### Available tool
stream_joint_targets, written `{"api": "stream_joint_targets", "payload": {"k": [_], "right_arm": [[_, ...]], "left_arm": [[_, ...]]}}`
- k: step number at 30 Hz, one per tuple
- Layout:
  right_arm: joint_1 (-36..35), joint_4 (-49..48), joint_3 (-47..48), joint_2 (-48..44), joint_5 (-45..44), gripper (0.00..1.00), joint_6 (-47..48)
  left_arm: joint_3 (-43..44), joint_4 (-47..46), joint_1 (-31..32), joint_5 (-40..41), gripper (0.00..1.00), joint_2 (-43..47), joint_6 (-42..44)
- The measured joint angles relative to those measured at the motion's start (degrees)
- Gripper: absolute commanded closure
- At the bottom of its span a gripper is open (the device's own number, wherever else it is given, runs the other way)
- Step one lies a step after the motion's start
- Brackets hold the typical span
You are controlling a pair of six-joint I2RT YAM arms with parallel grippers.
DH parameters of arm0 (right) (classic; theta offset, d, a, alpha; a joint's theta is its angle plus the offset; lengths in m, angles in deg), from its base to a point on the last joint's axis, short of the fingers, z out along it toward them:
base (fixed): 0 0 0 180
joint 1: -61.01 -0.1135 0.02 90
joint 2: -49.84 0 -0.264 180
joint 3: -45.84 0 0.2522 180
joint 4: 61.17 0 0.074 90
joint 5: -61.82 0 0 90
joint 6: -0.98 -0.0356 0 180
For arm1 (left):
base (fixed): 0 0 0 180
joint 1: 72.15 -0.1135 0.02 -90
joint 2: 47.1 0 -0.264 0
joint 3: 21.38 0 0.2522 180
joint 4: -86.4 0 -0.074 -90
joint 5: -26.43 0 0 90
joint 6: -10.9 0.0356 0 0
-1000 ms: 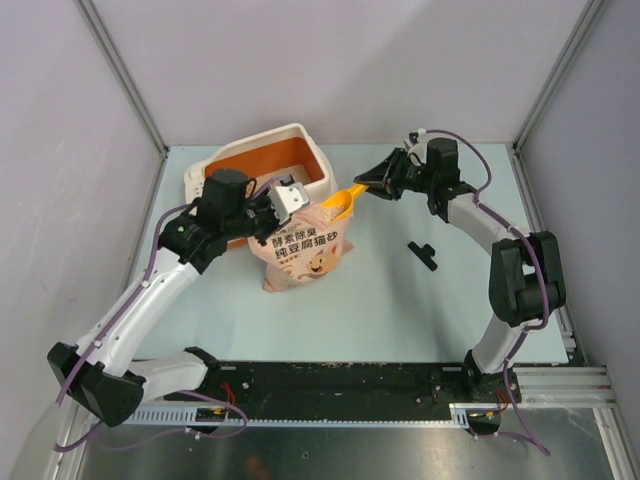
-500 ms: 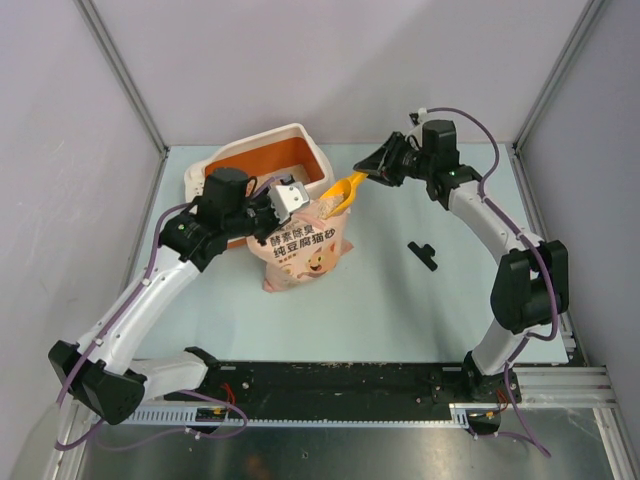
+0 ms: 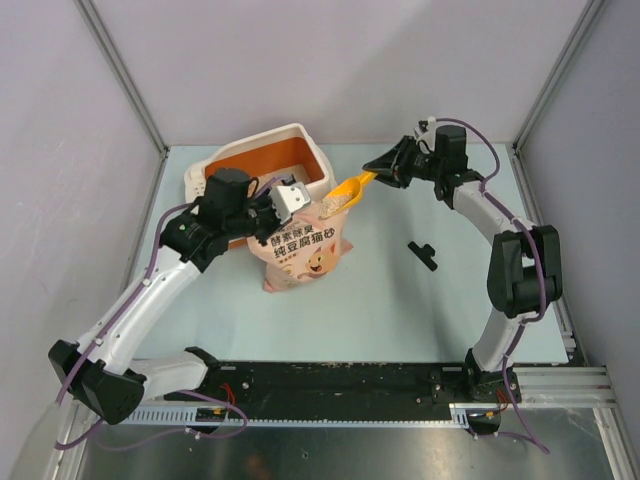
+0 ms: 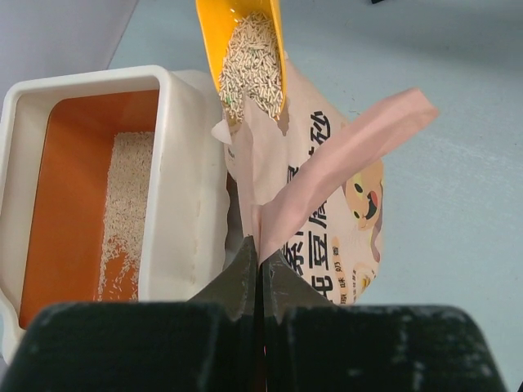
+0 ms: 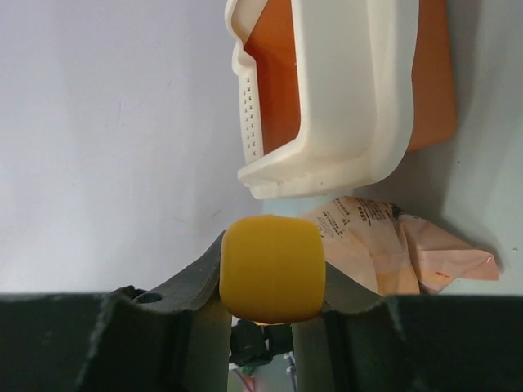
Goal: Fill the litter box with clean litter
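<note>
Left arm stretches from base toward 1 o'clock. Left gripper jaws pressed together, pinching bag flap. Right arm elbow out at 3 o'clock, forearm toward 11. Right gripper points to 9, jaws part-spread, clamped on scoop handle.

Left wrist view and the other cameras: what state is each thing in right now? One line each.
litter box, orange floor only partly covered
clean litter, a thin strip in the box, more in the scoop
scoop, loaded, in the air over the bag's mouth
bag, torn open at the top, beside the box
left gripper, shut on the bag's top flap
right gripper, shut on the scoop's handle
</note>
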Motion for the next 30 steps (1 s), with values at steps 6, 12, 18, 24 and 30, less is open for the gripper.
{"api": "stream_joint_targets", "payload": {"k": [6, 12, 18, 24, 30], "right_arm": [[2.21, -6.75, -2.21, 2.82, 5.86, 1.0, -5.11], [2.73, -14.71, -5.62, 3.52, 7.02, 1.0, -10.69], [2.78, -19.71, -6.25, 4.26, 7.89, 1.0, -13.68], [2.78, -20.87, -6.4, 4.26, 8.0, 1.0, -14.64], [2.8, -21.22, -6.4, 4.26, 8.04, 1.0, -15.74]], "left_arm": [[0.0, 0.02, 0.83, 1.18, 1.0, 0.0, 0.02], [0.22, 0.02, 0.9, 2.05, 1.0, -0.09, 0.11], [0.22, 0.02, 0.9, 2.97, 1.0, -0.11, 0.48], [0.22, 0.02, 0.9, 3.52, 1.0, -0.11, 0.61], [0.22, 0.02, 0.9, 4.94, 1.0, 0.07, 1.53]]}}
